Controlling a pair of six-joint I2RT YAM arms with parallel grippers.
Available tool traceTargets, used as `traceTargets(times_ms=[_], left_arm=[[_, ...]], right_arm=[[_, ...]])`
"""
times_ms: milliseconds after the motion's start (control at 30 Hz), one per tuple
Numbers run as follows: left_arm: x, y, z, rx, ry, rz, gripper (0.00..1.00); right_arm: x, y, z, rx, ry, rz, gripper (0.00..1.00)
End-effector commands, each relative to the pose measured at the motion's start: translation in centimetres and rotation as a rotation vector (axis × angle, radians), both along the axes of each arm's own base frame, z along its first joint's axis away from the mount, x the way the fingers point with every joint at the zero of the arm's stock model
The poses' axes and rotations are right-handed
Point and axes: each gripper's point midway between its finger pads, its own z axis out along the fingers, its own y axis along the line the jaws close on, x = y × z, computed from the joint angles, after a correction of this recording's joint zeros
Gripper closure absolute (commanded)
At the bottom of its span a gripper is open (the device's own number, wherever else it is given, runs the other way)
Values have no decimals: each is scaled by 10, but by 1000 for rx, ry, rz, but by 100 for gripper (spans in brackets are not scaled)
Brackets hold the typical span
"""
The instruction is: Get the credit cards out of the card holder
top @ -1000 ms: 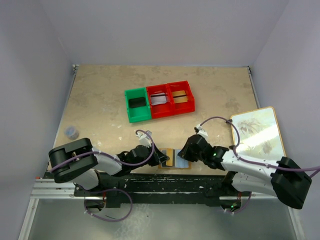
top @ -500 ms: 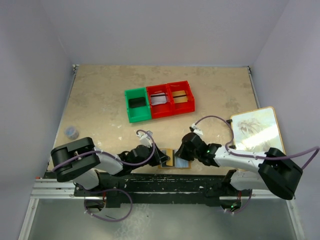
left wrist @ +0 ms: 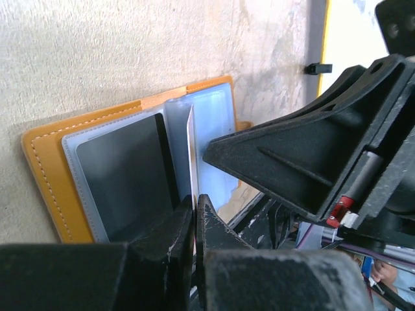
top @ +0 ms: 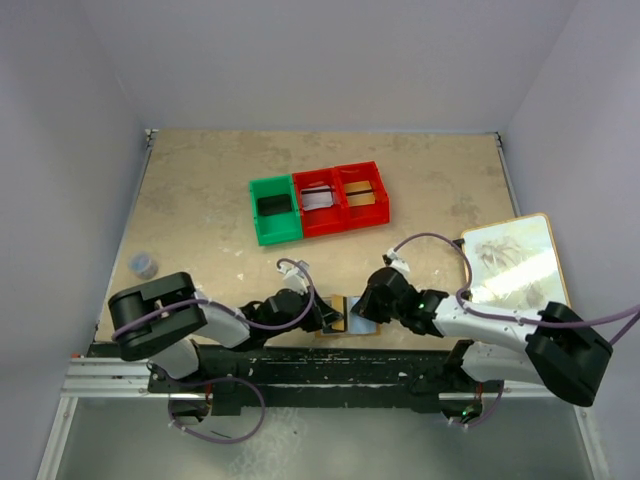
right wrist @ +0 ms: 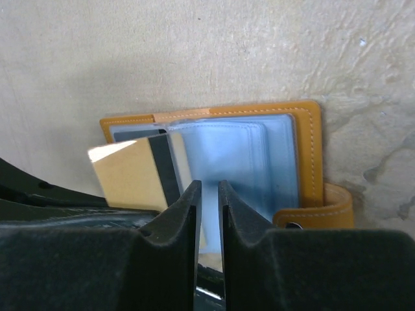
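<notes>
The card holder (top: pixel 352 318) lies open near the table's front edge between both grippers, orange-tan with pale blue pockets (right wrist: pixel 227 155). A black credit card (left wrist: pixel 123 181) sits in its left pocket. A gold-tan credit card (right wrist: pixel 126 175) with a black stripe is tilted up out of the middle, seen edge-on as a thin pale line (left wrist: pixel 190 152). My left gripper (left wrist: pixel 195 202) is shut on that card's lower edge. My right gripper (right wrist: pixel 209 189) hovers over the right half's blue pocket, jaws a narrow slit apart with nothing seen between them.
A green bin (top: pixel 274 210) and two red bins (top: pixel 340 197) stand in a row mid-table; the red ones hold cards. A large white tan-edged board (top: pixel 512 262) lies at the right. A small grey-blue object (top: pixel 143 264) sits at the left.
The right arm has shifted its pose and its gripper has edged slightly left over the card holder. The left gripper stays in place on the card.
</notes>
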Motion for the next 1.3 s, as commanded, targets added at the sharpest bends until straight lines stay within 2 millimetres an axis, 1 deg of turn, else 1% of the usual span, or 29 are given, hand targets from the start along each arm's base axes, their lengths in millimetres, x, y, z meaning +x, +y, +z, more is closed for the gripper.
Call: traceTargets(times_ms=[0,67,133,267,333,400,433,467,567,733,767,833,933,1033,1133,1267], left_arm=[[11,8,22,-3,-66,49,100],[13,16,22,33,-79,68,100],[12,21,25,48,-91,65,100],[7,23,34,49,-112,34,100],[6,24,40,44,-124,24,100],[7,30,44,52,-135,38,100],[7,32,51,41,-151,45,100],[9,36,53,49,-163,51,100],[11,43,53,92,-185,64,100],[8,36,42,82,-158,36,100],[5,34,43,48,-149,33,100],[5,35,43,-4,-134,56,100],[6,35,38,-12,-120,69,100],[6,36,31,-5,-101,79,100],[5,38,24,-9,-78,94,100],[5,37,22,-41,-56,109,100]], right_arm=[[-3,-17,1,-43,-12,-21,80],[-2,-17,5,-32,-28,-23,79],[0,-15,11,-18,-42,-21,78],[3,-10,22,10,-69,-12,77],[6,-4,34,45,-103,6,73],[9,1,47,83,-139,20,68],[10,3,53,98,-159,26,65],[11,3,58,107,-175,26,63],[14,1,69,128,-208,14,57],[12,15,81,221,-241,73,55],[11,17,82,238,-241,77,54],[6,19,79,275,-235,89,48],[0,24,79,381,-236,110,44],[-4,28,74,435,-214,121,44],[-11,36,69,485,-180,155,44],[-19,41,52,489,-121,181,46]])
